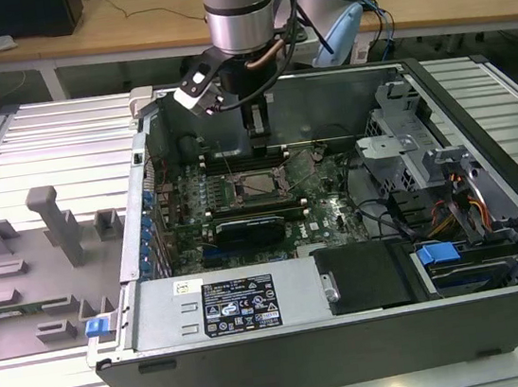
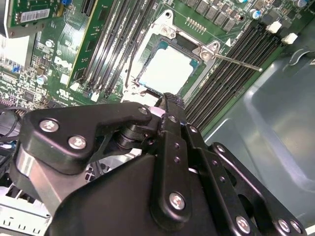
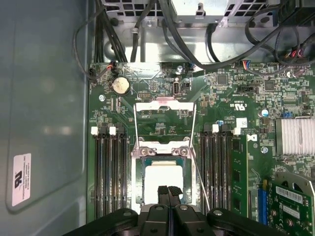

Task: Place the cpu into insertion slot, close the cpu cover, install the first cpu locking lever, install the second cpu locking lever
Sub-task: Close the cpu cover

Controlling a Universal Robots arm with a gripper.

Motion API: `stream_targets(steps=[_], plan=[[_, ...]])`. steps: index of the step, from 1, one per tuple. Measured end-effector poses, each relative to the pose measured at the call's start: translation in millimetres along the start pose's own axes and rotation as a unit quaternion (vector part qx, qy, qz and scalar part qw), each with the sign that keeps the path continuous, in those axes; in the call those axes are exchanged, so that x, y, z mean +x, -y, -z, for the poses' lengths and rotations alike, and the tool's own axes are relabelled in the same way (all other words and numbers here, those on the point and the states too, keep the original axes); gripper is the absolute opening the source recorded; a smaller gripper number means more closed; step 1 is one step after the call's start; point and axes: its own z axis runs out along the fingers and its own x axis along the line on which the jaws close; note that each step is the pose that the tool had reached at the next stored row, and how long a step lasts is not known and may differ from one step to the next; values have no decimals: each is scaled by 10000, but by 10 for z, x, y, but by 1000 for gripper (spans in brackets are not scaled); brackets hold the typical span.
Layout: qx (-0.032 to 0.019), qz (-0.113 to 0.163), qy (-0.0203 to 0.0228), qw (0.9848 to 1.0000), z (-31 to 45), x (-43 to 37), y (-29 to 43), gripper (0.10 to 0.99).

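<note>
Over the cpu (image 3: 160, 176) in the insertion slot (image 3: 138, 172), the jaws seem pressed together, empty, the wall sticker (image 3: 20, 179) illegible.

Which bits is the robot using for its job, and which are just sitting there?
Job: cpu, insertion slot, cpu cover, locking lever, gripper.
Just there: round battery, memory slots, heatsink, grey holders.

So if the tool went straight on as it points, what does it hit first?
Likely the cpu, near its edge, where it sits in the insertion slot. Depth is unclear; it could be the slot's rim instead.
</note>
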Motion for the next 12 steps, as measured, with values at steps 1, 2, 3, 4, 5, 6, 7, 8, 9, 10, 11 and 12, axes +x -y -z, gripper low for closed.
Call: stream_targets(steps=[1, 2, 3, 4, 5, 6, 7, 8, 9, 10, 11, 12], plan=[[0, -1, 0, 10000, -1, 0, -8, 106], [0, -1, 0, 10000, -2, 0, -20, 106], [0, 0, 0, 10000, -3, 0, -32, 106], [0, 0, 0, 10000, -4, 0, -39, 106], [0, 0, -1, 10000, -4, 0, -45, 106], [0, 0, 0, 10000, -5, 1, -59, 106], [0, 0, -1, 10000, -7, 1, -74, 106], [0, 0, 0, 10000, -8, 1, -84, 106], [0, 0, 0, 10000, -9, 1, -92, 106], [0, 0, 0, 10000, -9, 1, -103, 106], [0, 0, 0, 10000, -10, 1, -110, 106], [0, -1, 0, 10000, -12, 1, -126, 106]])
